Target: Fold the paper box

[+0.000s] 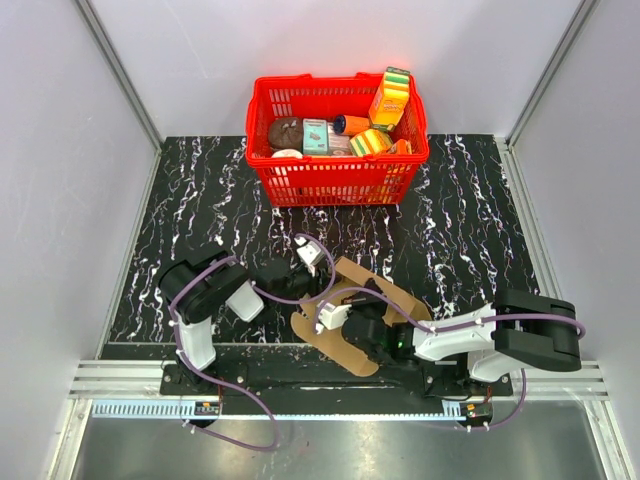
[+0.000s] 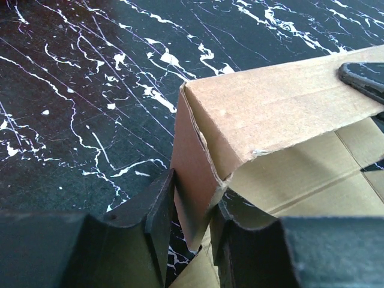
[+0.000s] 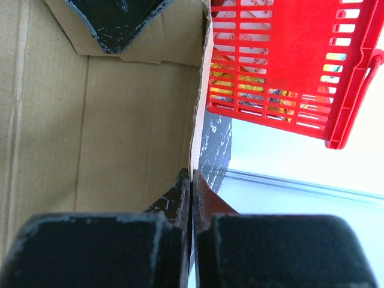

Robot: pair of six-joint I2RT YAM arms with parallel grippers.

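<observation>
Black fingers (image 2: 157, 222) of the left gripper (image 2: 195, 191) fill the bottom of its wrist view. One sits on each side of a raised wall of the box (image 2: 270, 114), and both are closing on the cardboard, but the wall is not yet pinched between them. That wall stands up from the flat sheet and bends at a crease along its top into a second panel. The right gripper (image 3: 191, 180) has its jaws squeezed together on the thin edge of another upright panel, with cardboard to its left and the basket (image 3: 282, 60) beyond on the right. Seen from above, the box lies partly folded on the table (image 1: 200, 200) at the near middle, between the two arms and well apart from the basket. Rounded flaps lie flat toward the near edge. The basket stands at the far edge with colourful packages (image 1: 388, 100) inside.
</observation>
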